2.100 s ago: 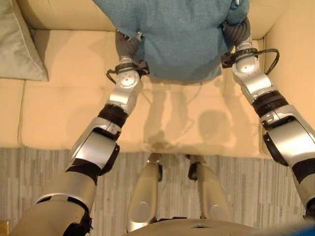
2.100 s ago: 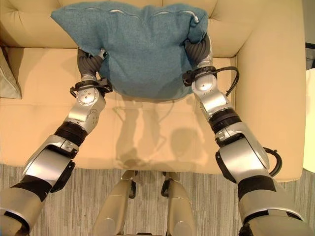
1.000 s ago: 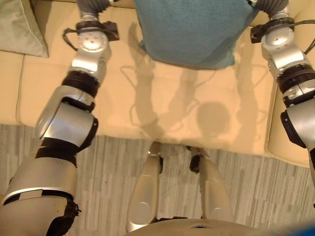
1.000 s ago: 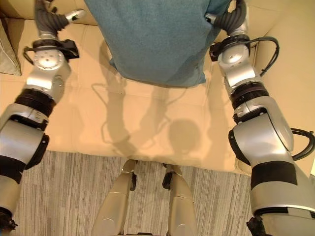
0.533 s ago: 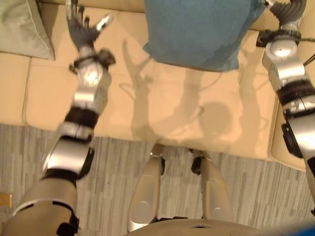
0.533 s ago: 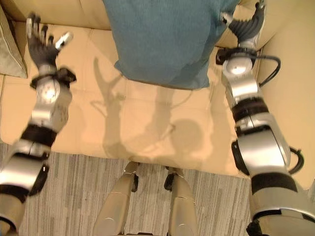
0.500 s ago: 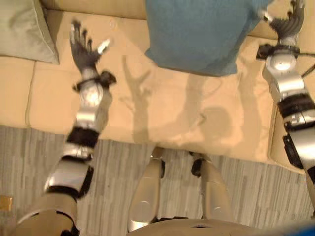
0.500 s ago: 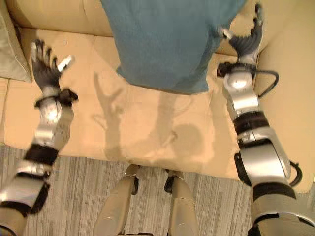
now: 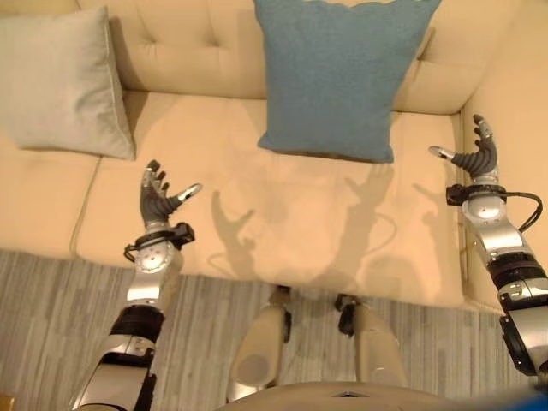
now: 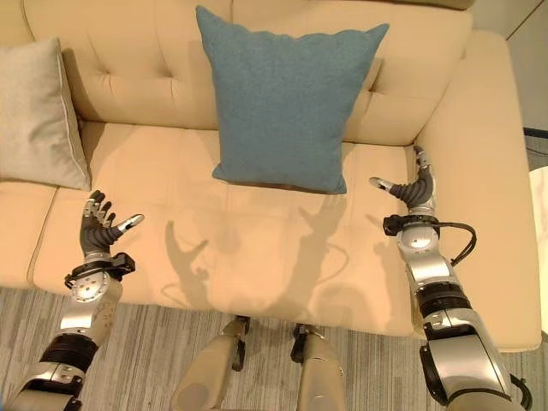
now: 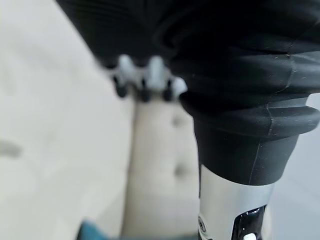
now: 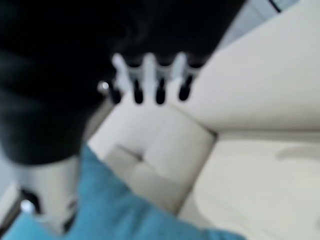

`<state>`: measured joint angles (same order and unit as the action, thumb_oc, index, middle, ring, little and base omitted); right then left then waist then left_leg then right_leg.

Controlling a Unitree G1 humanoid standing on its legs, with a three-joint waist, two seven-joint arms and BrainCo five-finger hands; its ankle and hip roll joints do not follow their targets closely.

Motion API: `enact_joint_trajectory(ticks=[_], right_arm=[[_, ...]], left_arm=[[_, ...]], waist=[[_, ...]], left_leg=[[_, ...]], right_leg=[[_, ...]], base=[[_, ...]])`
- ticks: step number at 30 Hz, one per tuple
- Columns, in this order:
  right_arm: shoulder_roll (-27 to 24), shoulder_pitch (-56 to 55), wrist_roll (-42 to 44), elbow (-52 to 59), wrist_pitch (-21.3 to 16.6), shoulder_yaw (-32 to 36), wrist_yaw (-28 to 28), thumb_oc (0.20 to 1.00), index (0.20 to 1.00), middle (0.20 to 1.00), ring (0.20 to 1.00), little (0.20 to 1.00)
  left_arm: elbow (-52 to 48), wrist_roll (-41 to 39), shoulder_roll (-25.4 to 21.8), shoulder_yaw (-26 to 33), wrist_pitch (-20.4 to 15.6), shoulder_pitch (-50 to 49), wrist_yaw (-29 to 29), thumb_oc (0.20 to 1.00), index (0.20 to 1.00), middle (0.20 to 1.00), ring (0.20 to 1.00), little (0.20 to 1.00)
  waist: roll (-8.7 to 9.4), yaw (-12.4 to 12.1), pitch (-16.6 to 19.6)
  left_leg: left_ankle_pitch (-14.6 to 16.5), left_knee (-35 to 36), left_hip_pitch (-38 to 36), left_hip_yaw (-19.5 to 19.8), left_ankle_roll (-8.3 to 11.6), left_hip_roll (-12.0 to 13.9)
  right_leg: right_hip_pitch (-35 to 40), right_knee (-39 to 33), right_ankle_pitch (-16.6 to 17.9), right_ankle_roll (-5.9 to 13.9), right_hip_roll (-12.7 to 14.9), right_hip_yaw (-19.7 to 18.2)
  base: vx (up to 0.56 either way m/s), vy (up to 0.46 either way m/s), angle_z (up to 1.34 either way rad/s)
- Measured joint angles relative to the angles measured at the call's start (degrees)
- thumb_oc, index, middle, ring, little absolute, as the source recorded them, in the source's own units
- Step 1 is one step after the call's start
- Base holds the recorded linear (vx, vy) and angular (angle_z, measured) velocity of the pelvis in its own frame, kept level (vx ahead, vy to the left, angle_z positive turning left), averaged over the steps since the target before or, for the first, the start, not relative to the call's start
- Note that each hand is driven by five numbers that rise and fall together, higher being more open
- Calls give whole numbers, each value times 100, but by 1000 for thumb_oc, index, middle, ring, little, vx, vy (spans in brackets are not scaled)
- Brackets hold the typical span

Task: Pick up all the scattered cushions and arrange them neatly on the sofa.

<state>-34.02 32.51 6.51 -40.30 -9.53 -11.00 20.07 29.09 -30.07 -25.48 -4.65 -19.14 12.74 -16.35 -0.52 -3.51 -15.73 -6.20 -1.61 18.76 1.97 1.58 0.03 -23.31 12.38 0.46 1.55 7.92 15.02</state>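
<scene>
A blue cushion stands upright against the backrest of the cream sofa, its lower edge on the seat. A pale grey-green cushion leans against the backrest at the far left. My left hand hovers over the seat's front left part, fingers spread and holding nothing. My right hand is raised by the right armrest, also open and empty. Both hands are well apart from the blue cushion. In the right wrist view, straight fingers point at the backrest with the blue cushion beside them.
The sofa's right armrest rises close beside my right arm. A grey striped floor runs along the sofa's front edge. The seat between the two cushions is bare.
Both hands have let go of the blue cushion and drawn back and apart toward the seat's front. The cushion now stands on its own against the backrest. The camera has also pulled back.
</scene>
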Motion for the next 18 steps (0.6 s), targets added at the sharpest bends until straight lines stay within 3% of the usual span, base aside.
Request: enact_joint_trajectory(ticks=[3,6,10,14,18], right_arm=[[78,-217,-74,-184,16,-164,-235,1000,1000,1000,1000,1000],[660,-895,-156,-620,41,-221,-569,1000,1000,1000,1000,1000],[742,-1471,-444,-974,116,-510,-905,1000,1000,1000,1000,1000],[1009,-2125,-832,-1399,117,-649,-1207,1000,1000,1000,1000,1000],[1199,-2636,-1196,-1812,131,-756,-1479,1000,1000,1000,1000,1000]], left_arm=[[318,49,118,-112,70,-182,181,1000,1000,1000,1000,1000],[1024,267,460,-38,245,-857,462,1000,1000,1000,1000,1000],[1807,483,688,7,468,-1298,695,1000,1000,1000,1000,1000],[2905,967,840,10,628,-1739,912,1000,1000,1000,1000,1000],[3969,2023,921,-104,824,-1717,1017,1000,1000,1000,1000,1000]], waist=[[-1,55,106],[20,109,366],[16,108,630],[46,146,977],[50,139,1137]], left_leg=[[15,78,-222,4,6,31],[97,290,-821,-64,27,114],[174,359,-1151,-132,34,158],[297,369,-1463,-146,75,232],[358,371,-1724,-123,106,302]], right_leg=[[224,-93,-22,27,-41,9],[866,-471,-18,39,-166,-4],[1259,-740,-3,67,-249,-16],[1644,-949,-7,66,-341,-21],[1983,-1024,-26,37,-427,11]], base=[[43,-12,-2],[47,-15,-10],[48,-38,-8],[37,-79,-3],[-16,-102,3]])
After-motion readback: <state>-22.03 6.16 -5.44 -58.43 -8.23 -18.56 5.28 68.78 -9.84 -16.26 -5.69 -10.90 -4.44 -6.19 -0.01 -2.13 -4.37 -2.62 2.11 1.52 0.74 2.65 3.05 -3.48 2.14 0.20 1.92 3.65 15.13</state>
